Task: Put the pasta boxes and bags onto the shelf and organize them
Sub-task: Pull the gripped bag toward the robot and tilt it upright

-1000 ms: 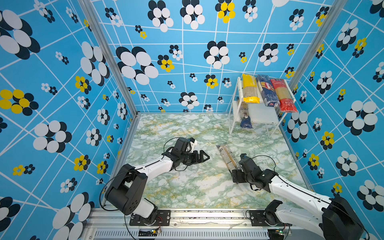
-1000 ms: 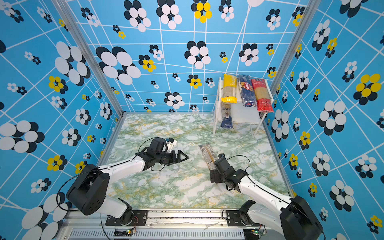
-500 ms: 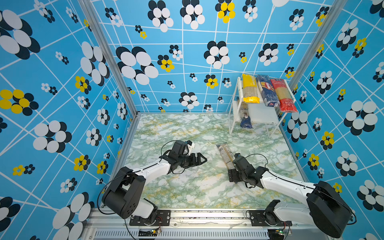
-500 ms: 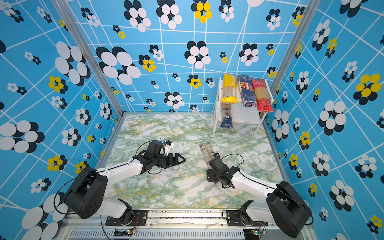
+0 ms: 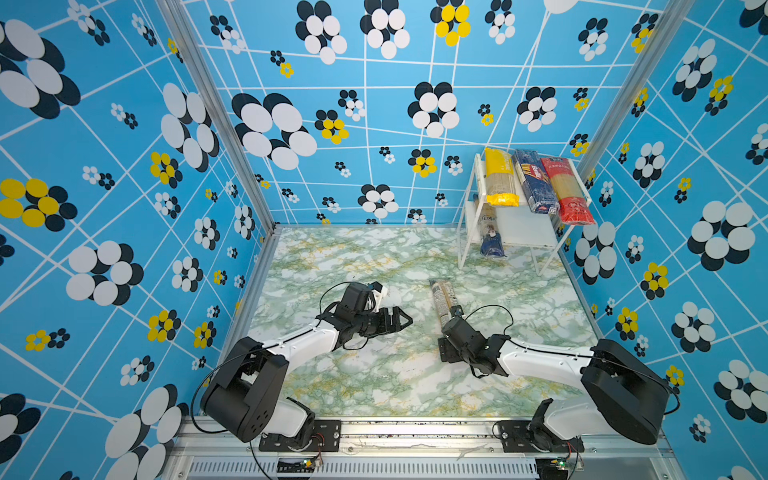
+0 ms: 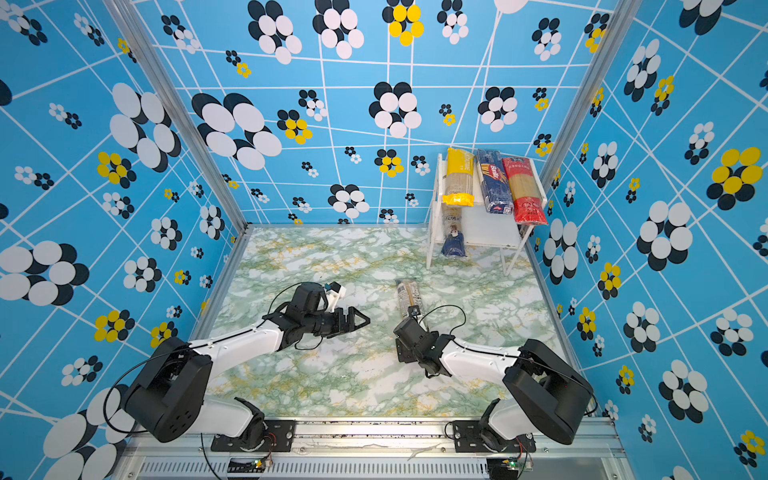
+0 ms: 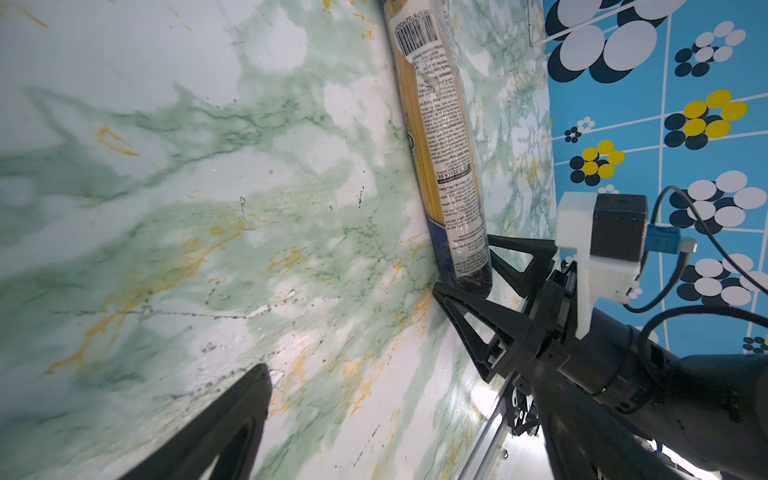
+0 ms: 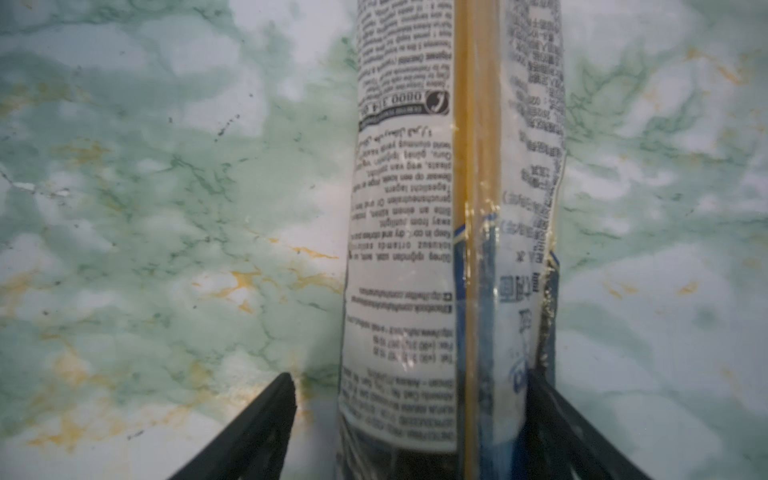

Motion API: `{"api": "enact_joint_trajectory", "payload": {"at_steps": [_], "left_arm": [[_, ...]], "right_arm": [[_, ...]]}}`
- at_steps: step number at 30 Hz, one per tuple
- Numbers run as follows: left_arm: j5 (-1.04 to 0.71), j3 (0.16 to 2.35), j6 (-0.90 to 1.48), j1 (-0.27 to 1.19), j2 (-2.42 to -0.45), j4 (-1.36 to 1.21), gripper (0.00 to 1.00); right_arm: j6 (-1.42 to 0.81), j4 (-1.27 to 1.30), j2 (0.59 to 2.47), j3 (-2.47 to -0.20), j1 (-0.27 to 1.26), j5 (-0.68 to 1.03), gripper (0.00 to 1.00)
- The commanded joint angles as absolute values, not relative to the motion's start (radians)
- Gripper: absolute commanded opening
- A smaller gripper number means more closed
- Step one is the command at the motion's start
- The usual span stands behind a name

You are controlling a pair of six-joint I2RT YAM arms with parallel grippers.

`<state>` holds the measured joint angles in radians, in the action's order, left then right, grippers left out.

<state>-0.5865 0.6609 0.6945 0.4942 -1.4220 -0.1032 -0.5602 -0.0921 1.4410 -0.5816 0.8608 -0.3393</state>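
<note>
While four spaghetti packs (image 5: 534, 183) occupy the shelf (image 5: 528, 230), fifth clear spaghetti pack (image 5: 441, 297) lies on surface (image 5: 374, 374) well short of the shelf; right jaws straddle its end, unclosed, readying pickup; left jaws gape empty.

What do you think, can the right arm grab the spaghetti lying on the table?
Probably yes: the right gripper straddles the spaghetti pack at its near end, jaws open, nothing in between.
</note>
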Motion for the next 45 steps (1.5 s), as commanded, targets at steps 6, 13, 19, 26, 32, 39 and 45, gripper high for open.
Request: {"api": "enact_joint_trajectory", "payload": {"at_steps": [6,13,19,26,32,39,45], "left_arm": [[-0.575,0.641,0.684,0.471,-1.381,-0.081,0.99],[-0.577,0.647,0.681,0.468,-1.402,-0.084,0.99],[-0.581,0.65,0.687,0.468,-1.42,-0.099,0.99],[-0.575,0.64,0.684,0.465,-1.404,-0.089,0.99],[-0.571,0.629,0.677,0.449,-1.384,-0.075,0.99],[-0.572,0.623,0.678,0.44,-1.384,-0.076,0.99],[-0.577,0.627,0.682,0.44,-1.393,-0.086,0.99]], "right_arm": [[-0.591,-0.116,1.405,-0.522,0.882,-0.322,0.92],[-0.573,-0.162,1.252,-0.476,0.87,-0.389,0.97],[-0.554,-0.091,1.246,-0.449,0.856,-0.363,0.98],[-0.529,0.028,1.388,-0.479,0.855,-0.338,0.99],[-0.525,0.085,1.462,-0.497,0.855,-0.341,0.98],[-0.547,0.095,1.465,-0.478,0.855,-0.342,0.85],[-0.569,0.116,1.444,-0.456,0.855,-0.324,0.62]]}}
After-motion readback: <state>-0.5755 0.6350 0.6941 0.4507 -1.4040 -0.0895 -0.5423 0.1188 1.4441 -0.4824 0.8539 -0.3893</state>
